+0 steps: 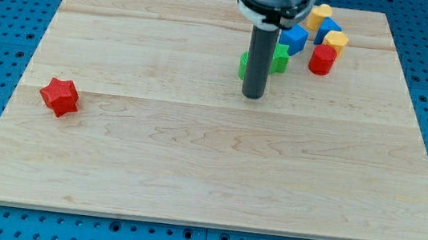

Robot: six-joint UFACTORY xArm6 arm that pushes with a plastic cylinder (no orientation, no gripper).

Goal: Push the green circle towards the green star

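My tip (253, 96) rests on the wooden board (194, 150), right of the middle near the view's top. A green block (244, 65) sits just behind the rod, mostly hidden by it; its shape cannot be made out. A second green block (281, 58), star-like, peeks out to the rod's right, close beside the first. The tip is just below both green blocks in the view; whether it touches them cannot be told.
A blue block (293, 39), another blue block (328, 29), a yellow block (319, 16), another yellow block (336, 42) and a red cylinder (323, 60) cluster at the top right. A red star (59, 96) lies at the left.
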